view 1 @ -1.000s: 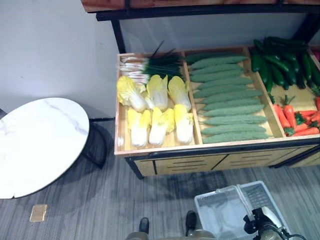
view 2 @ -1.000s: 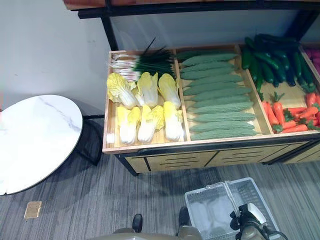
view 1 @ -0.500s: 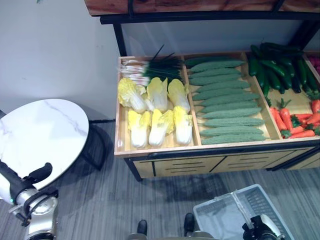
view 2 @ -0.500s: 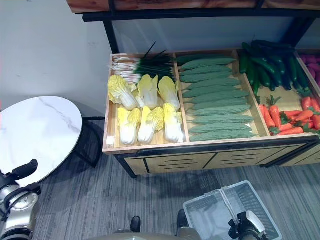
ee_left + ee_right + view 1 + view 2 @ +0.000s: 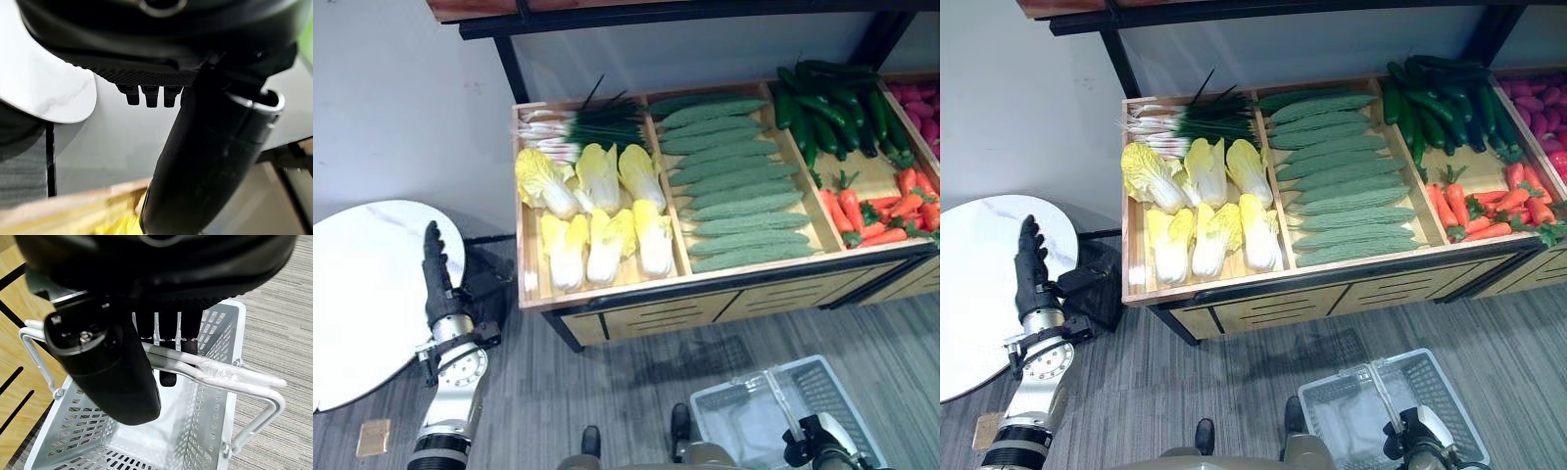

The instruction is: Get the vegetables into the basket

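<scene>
Vegetables lie in a wooden display stand: yellow cabbages, spring onions, ridged green gourds, dark cucumbers and carrots. A pale grey mesh basket stands empty on the floor in front of the stand. My right hand is over it, fingers curled round the basket's handles. My left hand is raised at the left, between the round table and the stand, with straight fingers holding nothing.
A round white marble table on dark legs stands left of the stand. Reddish-purple roots fill the far right bin. A dark shelf rail runs above the stand. A small tan tile lies on the grey carpet.
The camera has shifted. My left arm has come up from the lower left, and its hand now points forward beside the table. The right hand stays on the basket's handles.
</scene>
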Tool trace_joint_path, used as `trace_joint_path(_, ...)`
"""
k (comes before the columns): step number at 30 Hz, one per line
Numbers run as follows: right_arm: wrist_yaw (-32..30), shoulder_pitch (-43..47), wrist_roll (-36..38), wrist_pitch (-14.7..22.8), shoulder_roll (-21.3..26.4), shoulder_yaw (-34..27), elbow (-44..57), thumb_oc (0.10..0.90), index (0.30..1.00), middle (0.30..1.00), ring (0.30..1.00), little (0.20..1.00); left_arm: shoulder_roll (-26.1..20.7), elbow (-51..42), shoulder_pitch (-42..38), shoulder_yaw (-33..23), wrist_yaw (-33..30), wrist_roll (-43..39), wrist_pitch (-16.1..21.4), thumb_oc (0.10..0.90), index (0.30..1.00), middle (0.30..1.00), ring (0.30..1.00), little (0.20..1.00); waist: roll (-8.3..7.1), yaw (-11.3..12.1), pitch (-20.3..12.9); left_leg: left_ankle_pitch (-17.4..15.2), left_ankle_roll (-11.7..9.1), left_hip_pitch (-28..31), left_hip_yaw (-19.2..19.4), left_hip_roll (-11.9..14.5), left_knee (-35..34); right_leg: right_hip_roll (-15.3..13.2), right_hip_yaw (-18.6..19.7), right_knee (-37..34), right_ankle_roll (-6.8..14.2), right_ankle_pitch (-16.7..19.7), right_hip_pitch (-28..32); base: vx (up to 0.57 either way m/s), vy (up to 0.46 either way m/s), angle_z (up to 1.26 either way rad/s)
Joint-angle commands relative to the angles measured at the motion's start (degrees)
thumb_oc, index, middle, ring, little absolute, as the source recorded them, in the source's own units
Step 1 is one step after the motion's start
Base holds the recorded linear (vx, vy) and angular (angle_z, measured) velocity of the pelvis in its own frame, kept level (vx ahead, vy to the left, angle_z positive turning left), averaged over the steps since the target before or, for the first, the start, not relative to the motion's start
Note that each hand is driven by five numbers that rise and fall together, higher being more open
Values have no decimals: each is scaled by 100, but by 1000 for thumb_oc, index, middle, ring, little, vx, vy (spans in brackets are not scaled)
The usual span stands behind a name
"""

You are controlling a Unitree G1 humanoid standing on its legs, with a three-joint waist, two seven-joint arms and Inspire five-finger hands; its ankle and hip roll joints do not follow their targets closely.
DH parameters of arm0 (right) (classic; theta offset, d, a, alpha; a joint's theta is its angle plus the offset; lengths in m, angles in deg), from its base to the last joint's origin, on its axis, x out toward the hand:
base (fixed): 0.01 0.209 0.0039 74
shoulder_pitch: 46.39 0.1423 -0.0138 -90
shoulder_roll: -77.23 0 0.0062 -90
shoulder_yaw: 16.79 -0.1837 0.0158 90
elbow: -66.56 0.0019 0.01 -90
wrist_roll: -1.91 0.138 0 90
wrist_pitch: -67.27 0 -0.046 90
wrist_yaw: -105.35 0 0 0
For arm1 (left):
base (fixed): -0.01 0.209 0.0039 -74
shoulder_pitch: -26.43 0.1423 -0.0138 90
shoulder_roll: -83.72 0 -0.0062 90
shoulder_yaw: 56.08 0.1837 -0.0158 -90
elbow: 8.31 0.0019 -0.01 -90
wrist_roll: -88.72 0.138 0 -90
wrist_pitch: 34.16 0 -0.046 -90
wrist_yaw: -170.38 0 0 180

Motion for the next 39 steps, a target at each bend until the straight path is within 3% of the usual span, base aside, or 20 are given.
trace_joint_path(1, -198, 259, -33, 116, 167, 329, 66, 400, 300, 300, 300, 300, -382, -161, -632, -209, 39, 28, 490, 900, 1000, 1000, 1000, 1000, -406, -42, -196, -165, -200, -114, -192, 120, 0, -473, 211, 35, 482, -344, 208, 11, -8, -11)
trace_joint_path(22, -276, 353, 0, 170, 68, 557, 175, 400, 300, 300, 300, 300, -457, 1152, -1386, 670, 26, 650, 30, 900, 1000, 1000, 1000, 1000, -483, -283, -223, -237, -223, 16, 50, 233, 0, -369, 426, 35, 477, -378, 182, 17, -4, -5)
trace_joint_path(32, -317, 387, 11, 210, 29, 590, 200, 400, 300, 300, 300, 300, -479, 933, -1534, 768, -58, 701, 197, 900, 1000, 1000, 1000, 1000, -462, -325, -197, -259, -231, 46, 136, 240, 0, -342, 532, 35, 480, -374, 135, 6, 2, -7)
trace_joint_path(39, -321, 352, 12, 223, 19, 588, 168, 400, 300, 300, 300, 300, -427, 1121, -1543, 841, -75, 832, 74, 900, 1000, 1000, 1000, 1000, -468, -348, -215, -284, -234, 101, 170, 259, 0, -326, 557, 35, 474, -402, 181, 9, -3, 0)
